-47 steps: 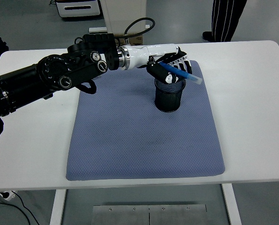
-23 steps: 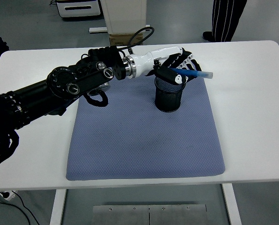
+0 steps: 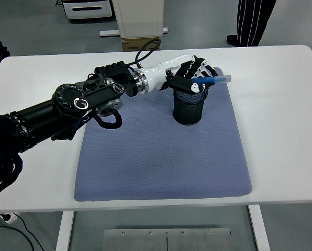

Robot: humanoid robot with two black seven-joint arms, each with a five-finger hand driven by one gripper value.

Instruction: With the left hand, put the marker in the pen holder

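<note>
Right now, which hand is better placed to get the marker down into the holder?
Left. The left hand already grips the blue marker directly over the black mesh pen holder, the marker lying roughly level. No right arm shows in the head view.

Black wire-mesh pen holder (image 3: 188,107); matt blue textured cloth mat (image 3: 161,146); smooth white table (image 3: 281,130); glossy blue plastic marker (image 3: 211,81)

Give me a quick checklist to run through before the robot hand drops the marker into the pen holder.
1. Marker held in the left robot hand: ok.
2. Hand over the pen holder: ok.
3. Marker pointing down into the opening: not ok, it lies nearly level, its tip sticking out to the right.
4. Holder upright on the blue mat: ok.
5. Holder empty inside: cannot tell.
</note>
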